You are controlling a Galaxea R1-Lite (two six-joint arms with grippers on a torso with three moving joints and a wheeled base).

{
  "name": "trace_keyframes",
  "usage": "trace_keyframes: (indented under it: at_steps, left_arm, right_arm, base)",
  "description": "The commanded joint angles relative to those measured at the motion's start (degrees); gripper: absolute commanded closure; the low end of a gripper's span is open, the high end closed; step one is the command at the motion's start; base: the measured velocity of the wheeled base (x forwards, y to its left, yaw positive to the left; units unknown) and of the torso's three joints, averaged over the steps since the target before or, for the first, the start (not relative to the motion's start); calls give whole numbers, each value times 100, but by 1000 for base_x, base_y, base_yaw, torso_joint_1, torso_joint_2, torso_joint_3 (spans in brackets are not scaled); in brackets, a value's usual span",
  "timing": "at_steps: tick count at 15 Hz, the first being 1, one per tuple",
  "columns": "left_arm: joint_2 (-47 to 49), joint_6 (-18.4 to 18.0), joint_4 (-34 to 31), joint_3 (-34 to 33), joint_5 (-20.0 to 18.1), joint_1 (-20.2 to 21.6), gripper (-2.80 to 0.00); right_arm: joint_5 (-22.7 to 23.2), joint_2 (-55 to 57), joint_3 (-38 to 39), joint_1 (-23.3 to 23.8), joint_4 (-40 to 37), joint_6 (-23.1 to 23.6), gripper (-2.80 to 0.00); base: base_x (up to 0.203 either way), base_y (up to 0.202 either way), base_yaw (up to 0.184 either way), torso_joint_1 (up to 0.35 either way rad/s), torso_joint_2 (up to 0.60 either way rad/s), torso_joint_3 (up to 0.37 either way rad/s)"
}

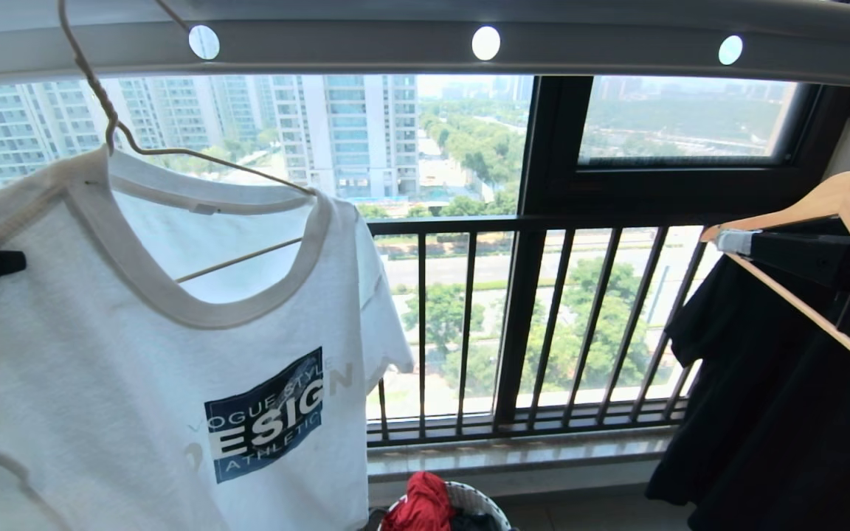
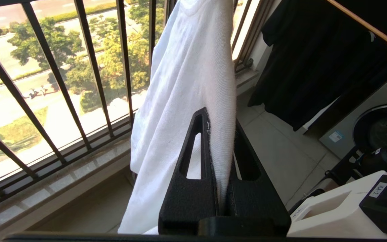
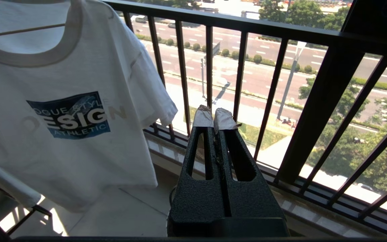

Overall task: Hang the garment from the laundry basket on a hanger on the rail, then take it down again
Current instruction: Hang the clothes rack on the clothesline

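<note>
The white T-shirt (image 1: 137, 369) hangs on the thin wire hanger (image 1: 196, 158). The hanger's hook goes up to the grey rail (image 1: 580, 44) with round holes, at the top left of the head view. I cannot quite see where the hook sits on the rail. The shirt has a blue square with white letters on the chest.

The left tool (image 2: 222, 134) is pinched tight on a fold of the white T-shirt. The cloth runs between its two black fingers (image 2: 200, 161). In the head view only a black tip shows at the shirt's left edge.

The right tool (image 3: 213, 117) is shut and holds nothing. It is near the black railing (image 1: 513, 324), apart from the shirt.

The laundry basket (image 1: 480, 505) sits on the floor below, with something red (image 1: 421, 505) in it. A black garment (image 1: 779, 413) hangs on a wooden hanger (image 1: 838, 199) on the right.
</note>
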State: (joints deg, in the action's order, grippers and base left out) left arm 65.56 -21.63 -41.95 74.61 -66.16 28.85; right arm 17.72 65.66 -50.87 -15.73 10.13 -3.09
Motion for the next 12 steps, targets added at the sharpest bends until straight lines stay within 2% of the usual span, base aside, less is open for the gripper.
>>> trace_keyframes:
  at_steps: [1, 4, 7, 10, 12]
  left_arm:
    - [150, -17, -11, -12, -4, -141, 0]
    - [345, 3, 234, 1, 86, -222, 0]
    - [528, 44, 414, -26, 552, -433, 0]
    - [587, 5, 433, -68, 596, -610, 0]
    - [665, -8, 441, -55, 755, -763, 0]
  right_arm:
    - [13, -18, 25, -1, 15, 1, 0]
    - [13, -36, 25, 17, 24, 1, 0]
    - [13, -36, 25, 17, 24, 1, 0]
    - [13, -27, 33, 17, 24, 1, 0]
    - [13, -27, 33, 17, 24, 1, 0]
  base:
    - [0, 0, 0, 0, 0, 0]
    - [0, 0, 0, 0, 0, 0]
    - [0, 0, 0, 0, 0, 0]
    - [0, 0, 0, 0, 0, 0]
    - [0, 0, 0, 0, 0, 0]
